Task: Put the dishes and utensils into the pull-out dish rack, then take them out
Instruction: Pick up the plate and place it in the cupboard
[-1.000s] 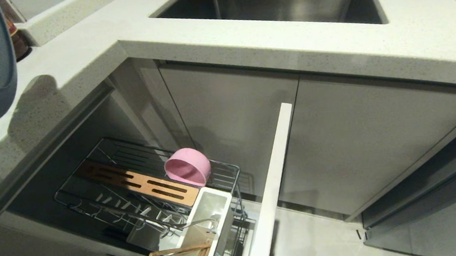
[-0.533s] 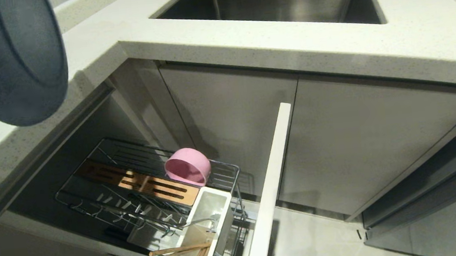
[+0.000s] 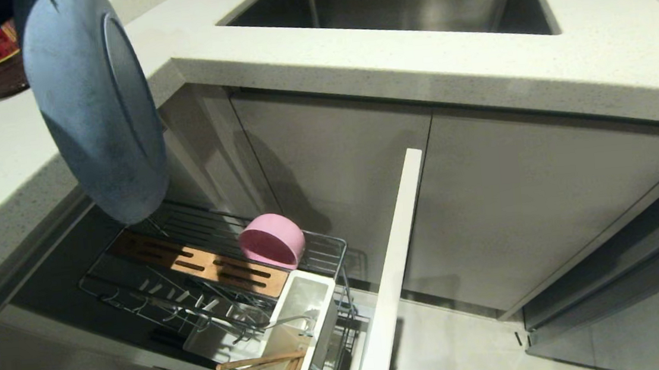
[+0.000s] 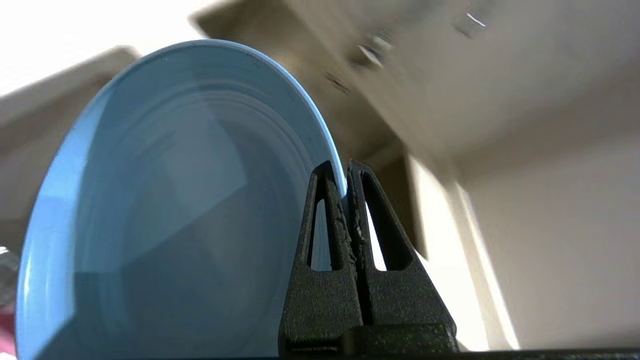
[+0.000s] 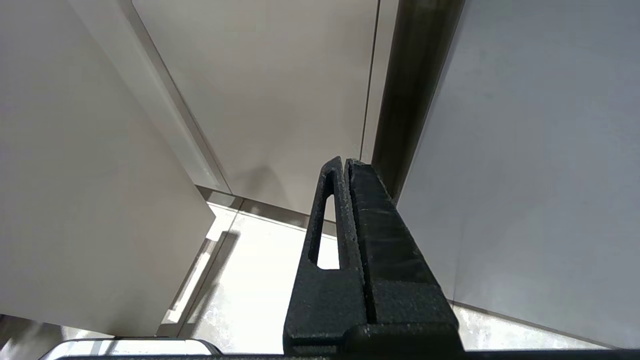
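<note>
1. Your left gripper [image 4: 346,172] is clamped on the rim of the light blue plate [image 3: 93,107], carrying it on edge in the air above the back end of the pull-out dish rack [image 3: 217,266].
2. In the rack, the pink bowl [image 3: 272,240] lies tipped on the wires (beside the wooden strip [image 3: 199,265]).
3. The chopsticks [image 3: 262,367] and fork [image 3: 282,321] sit in the white utensil holder [image 3: 301,306].
4. Your right gripper [image 5: 345,165] is closed on nothing, parked facing cabinet doors.
</note>
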`<state>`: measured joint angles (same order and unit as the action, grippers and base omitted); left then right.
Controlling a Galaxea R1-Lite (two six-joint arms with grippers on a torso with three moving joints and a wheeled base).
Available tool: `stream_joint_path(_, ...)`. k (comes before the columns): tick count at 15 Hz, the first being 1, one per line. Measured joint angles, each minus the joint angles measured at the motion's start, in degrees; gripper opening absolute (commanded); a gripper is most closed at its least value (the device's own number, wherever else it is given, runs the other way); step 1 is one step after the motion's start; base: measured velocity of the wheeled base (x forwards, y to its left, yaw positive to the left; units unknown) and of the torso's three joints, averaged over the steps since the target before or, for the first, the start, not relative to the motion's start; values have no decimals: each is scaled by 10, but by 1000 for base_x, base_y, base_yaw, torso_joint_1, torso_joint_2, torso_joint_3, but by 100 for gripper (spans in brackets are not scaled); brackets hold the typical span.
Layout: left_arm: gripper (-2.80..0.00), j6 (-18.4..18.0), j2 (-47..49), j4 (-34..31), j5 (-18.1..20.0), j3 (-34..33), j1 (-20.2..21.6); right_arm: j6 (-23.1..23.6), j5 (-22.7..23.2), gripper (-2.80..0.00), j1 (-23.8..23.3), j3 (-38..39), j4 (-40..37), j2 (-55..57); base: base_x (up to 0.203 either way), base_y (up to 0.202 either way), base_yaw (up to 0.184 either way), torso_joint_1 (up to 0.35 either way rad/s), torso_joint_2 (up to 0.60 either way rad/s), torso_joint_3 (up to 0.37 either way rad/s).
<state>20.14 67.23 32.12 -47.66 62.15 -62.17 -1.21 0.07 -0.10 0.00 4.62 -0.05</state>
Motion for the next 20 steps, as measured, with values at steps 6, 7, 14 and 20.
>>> stream_joint_path(6,-280,45,35,142,-159,-79,7,0,0,-280,0,0,0,0,0,0,0,0,0,0)
stream_joint_path(7,-280,68,40,144,-173,-85,7,0,0,-280,0,0,0,0,0,0,0,0,0,0)
stream_joint_path(14,-280,208,77,137,-242,-109,7,0,0,-280,0,0,0,0,0,0,0,0,0,0)
stream_joint_path(20,-280,257,112,137,-269,-137,36,0,0,-280,0,0,0,0,0,0,0,0,0,0)
